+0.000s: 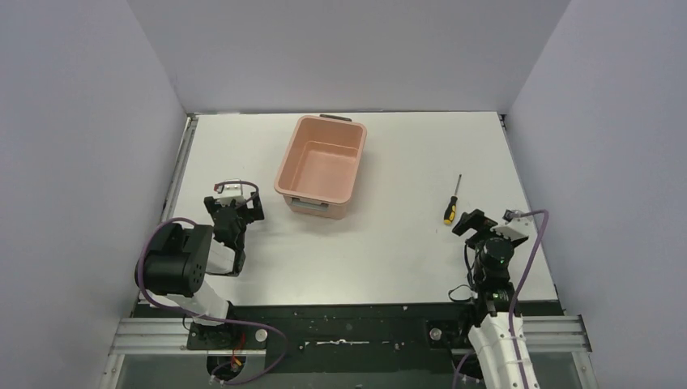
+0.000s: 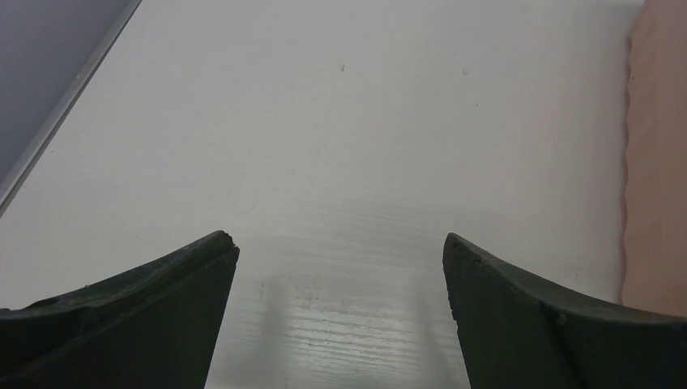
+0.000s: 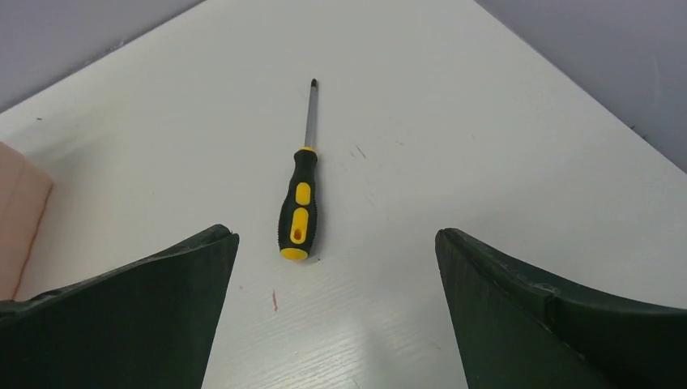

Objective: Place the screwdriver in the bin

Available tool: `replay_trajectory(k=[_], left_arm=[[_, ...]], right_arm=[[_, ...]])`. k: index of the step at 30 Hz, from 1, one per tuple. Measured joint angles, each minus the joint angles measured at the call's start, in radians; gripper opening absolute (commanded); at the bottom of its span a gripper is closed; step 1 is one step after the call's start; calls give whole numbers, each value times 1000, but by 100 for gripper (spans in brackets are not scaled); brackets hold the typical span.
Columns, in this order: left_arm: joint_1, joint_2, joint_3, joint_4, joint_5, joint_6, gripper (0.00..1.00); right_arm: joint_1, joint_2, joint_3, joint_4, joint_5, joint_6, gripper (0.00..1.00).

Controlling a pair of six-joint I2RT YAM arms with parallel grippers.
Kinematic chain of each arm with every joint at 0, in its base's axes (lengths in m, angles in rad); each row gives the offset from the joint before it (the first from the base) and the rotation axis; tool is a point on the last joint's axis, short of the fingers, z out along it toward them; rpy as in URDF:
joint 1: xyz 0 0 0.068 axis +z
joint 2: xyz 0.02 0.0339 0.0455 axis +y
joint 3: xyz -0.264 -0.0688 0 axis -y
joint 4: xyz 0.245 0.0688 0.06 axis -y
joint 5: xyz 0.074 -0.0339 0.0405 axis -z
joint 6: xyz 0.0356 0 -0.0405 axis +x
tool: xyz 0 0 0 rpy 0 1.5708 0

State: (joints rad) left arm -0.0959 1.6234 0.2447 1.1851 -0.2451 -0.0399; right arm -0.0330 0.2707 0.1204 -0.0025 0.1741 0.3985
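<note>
Noting right gripper (image 3: 332, 233) spread, lining up behind screwdriver (image 3: 297, 209) (flat, untouched) for pickup; finding left gripper (image 2: 336, 239) likewise spread, idling beside bin (image 2: 658, 162).

Left arm (image 1: 182, 263): folded low by its base, elbow bent, wrist angled forward and down. Left gripper (image 1: 236, 209): spread wide, dark fingers (image 2: 162, 308) sitting in bottom corners of wrist view. Right arm (image 1: 492, 267): more upright over its base, wrist tipped forward. Right gripper (image 1: 472, 222): also wide apart, fingers (image 3: 154, 308) same deal, big gap. Purple cable (image 1: 147, 258) loops off each arm. Two grippers well apart, one each side.
</note>
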Motion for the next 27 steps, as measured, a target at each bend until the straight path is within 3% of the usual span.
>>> replay_trajectory(k=[4, 13, 15, 27], left_arm=[[0, 0, 0, 0, 0, 0, 97], [0, 0, 0, 0, 0, 0, 97], [0, 0, 0, 0, 0, 0, 97], [0, 0, 0, 0, 0, 0, 97]], right_arm=[[0, 234, 145, -33, -10, -10, 100], [-1, 904, 816, -214, -90, -62, 99], [-1, 1032, 897, -248, -113, -66, 97], [8, 1409, 943, -421, -145, -77, 80]])
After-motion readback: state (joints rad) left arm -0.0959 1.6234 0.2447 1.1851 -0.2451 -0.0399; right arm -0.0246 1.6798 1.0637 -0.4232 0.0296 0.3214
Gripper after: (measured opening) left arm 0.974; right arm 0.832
